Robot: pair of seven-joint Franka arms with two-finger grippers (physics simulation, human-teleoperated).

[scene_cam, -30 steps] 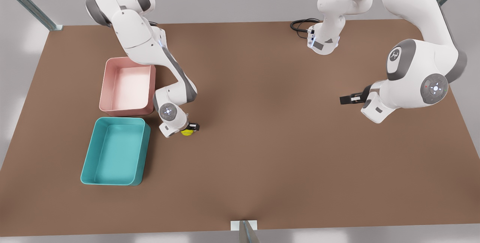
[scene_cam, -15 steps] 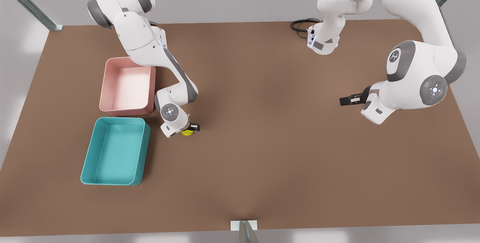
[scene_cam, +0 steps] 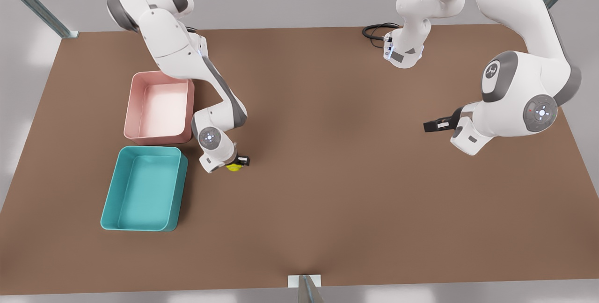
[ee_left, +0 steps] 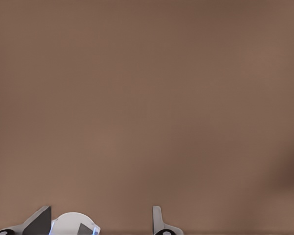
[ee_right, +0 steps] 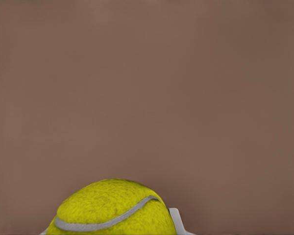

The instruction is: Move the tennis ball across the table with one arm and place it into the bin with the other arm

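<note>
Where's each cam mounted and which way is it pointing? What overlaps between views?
Front view: high off the arms, looking down on the table; both arms, the teal bin, the pink tray.
Left wrist view: on the arm at the front view's right, facing bare table; left gripper fingertips show, jaws apart. That left gripper waits.
Right wrist view: on the arm beside the trays, facing the table past the tennis ball in its jaws.
Shared: the ball and the right gripper show in front too.

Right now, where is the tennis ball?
In the front view, the tennis ball is at the right gripper, low over the table, just to the front view's right of the teal bin and below the pink tray.
</note>
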